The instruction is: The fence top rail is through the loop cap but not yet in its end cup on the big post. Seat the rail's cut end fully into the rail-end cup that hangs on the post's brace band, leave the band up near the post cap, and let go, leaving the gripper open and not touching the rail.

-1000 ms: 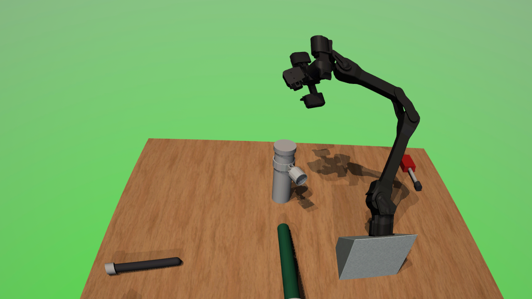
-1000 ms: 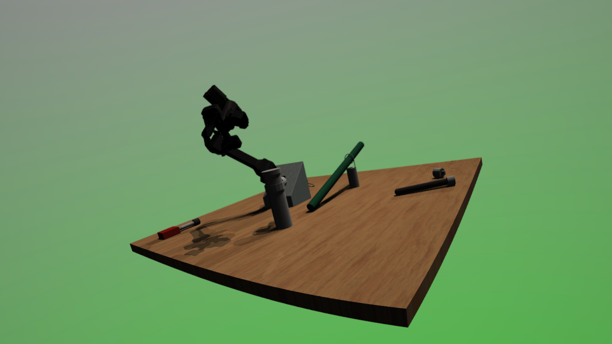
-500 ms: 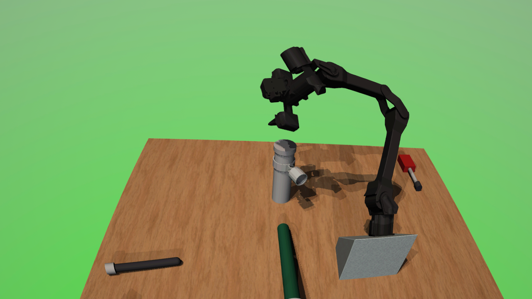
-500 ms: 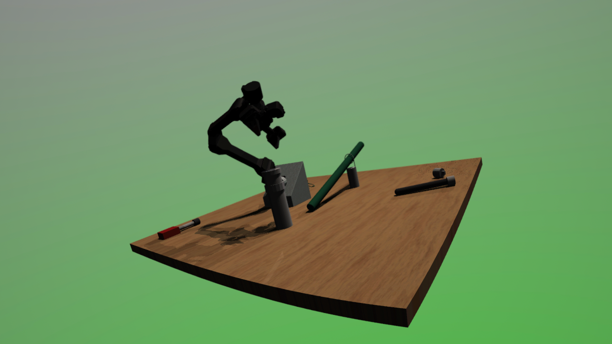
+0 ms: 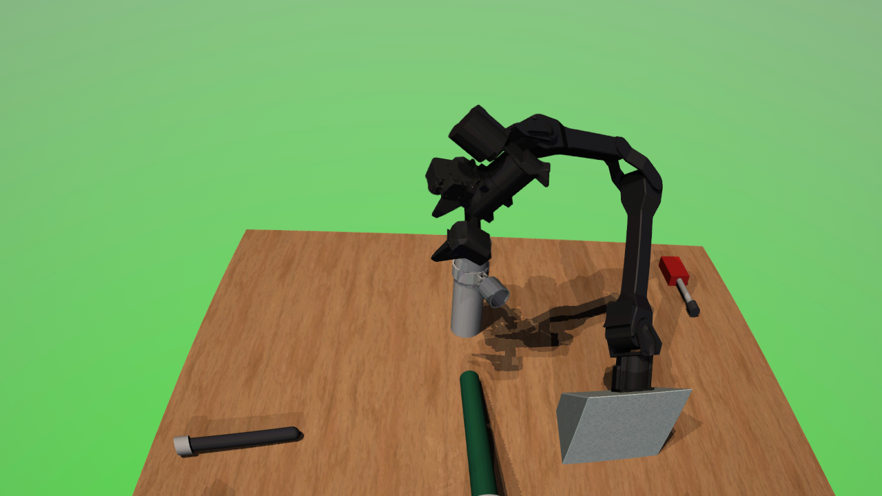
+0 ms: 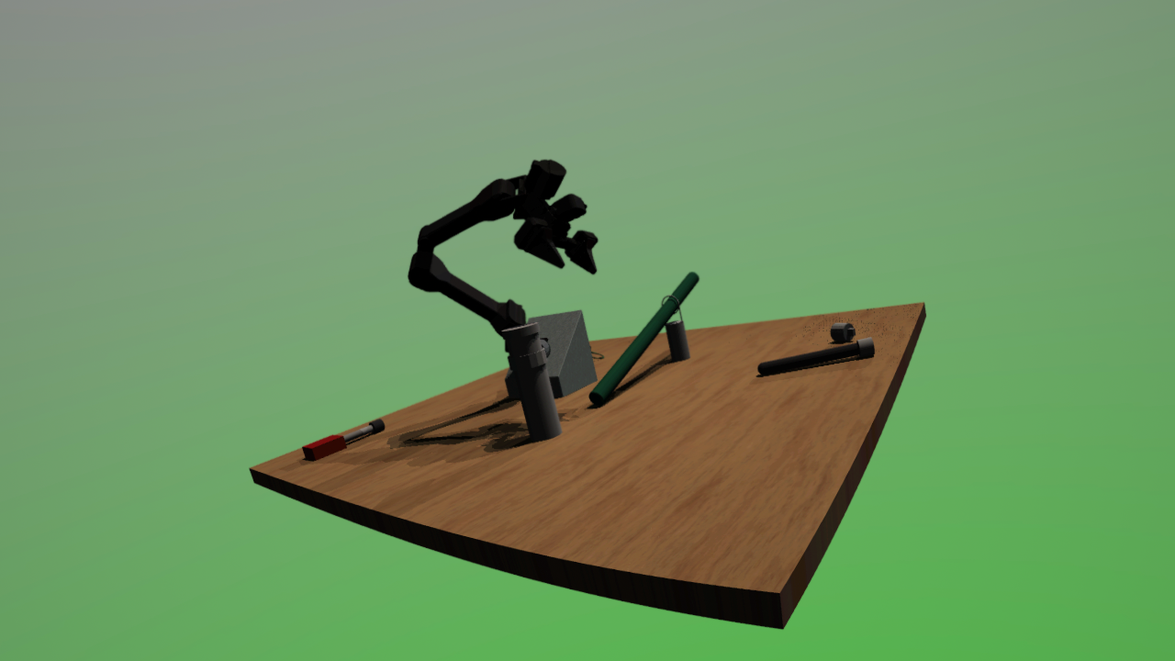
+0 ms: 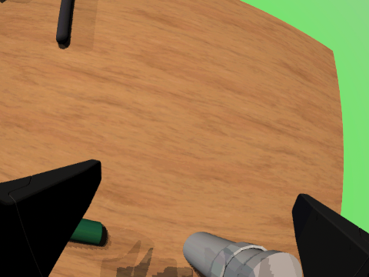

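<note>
From above, I see the hand [image 5: 433, 237] [image 6: 579, 269] [image 7: 200, 189] spread wide with nothing in its grip, over by the big post [image 5: 467, 311] [image 6: 538, 402] [image 7: 205, 248]. The cup [image 5: 493, 291] [image 6: 545, 348] hangs from the band [image 5: 466, 273] [image 6: 532, 356] [image 7: 243, 248] up near the post's top, its mouth turned partly towards the rail's side, and nothing is in it. The green rail [image 5: 476, 425] [image 6: 644, 342] [image 7: 86, 231] has its near-post end on the counter [image 5: 345, 345] [image 6: 657, 493] [image 7: 192, 115], apart from the post, and its long axis runs from there away from the post, towards the bottom edge of this view. Looking from the side, I can see the rail slopes: low end down on the wood close to the post, far end raised, passing through the wire loop above the short post [image 6: 677, 341]. So the loop part is done; lifting that low end, lining it up, seating it and letting go are all left, I'd say. The hand is well above the rail here, not touching it. Down the wrist, the fingers stand far apart, the post's top between them in view but not gripped, and the rail's cut end peeks out past one finger, pointing towards the post's side.
</note>
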`<state>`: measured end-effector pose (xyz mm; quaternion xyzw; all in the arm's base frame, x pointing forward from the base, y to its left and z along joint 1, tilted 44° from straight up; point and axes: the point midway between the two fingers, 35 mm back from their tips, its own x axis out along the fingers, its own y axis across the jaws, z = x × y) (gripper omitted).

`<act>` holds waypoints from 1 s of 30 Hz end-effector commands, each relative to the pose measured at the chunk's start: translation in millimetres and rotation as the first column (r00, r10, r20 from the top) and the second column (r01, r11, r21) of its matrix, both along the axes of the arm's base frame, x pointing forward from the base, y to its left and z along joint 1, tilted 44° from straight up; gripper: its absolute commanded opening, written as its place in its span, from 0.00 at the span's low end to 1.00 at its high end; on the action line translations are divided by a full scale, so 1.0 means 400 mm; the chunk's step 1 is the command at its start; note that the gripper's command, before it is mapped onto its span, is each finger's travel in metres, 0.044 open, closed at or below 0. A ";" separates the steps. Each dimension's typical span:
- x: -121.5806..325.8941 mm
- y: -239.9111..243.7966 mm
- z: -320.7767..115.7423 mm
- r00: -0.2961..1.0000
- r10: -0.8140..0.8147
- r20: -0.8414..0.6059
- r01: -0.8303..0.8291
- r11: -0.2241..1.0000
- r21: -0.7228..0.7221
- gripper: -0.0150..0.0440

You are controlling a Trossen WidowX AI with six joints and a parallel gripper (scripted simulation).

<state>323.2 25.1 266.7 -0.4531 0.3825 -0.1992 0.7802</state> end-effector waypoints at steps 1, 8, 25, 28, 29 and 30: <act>-0.053 0.095 -0.149 0.999 -0.054 -0.008 0.054 0.988 0.147 1.00; -0.133 0.154 -0.252 0.988 -0.154 0.008 0.147 0.958 0.247 1.00; -0.179 0.150 -0.284 0.983 -0.174 -0.061 0.183 0.956 0.227 1.00; -0.174 0.112 -0.263 0.974 -0.095 -0.208 0.128 0.980 0.151 1.00; -0.173 0.098 -0.255 0.963 -0.065 -0.260 0.101 0.987 0.128 1.00; -0.173 0.084 -0.248 0.950 -0.034 -0.312 0.070 0.992 0.107 1.00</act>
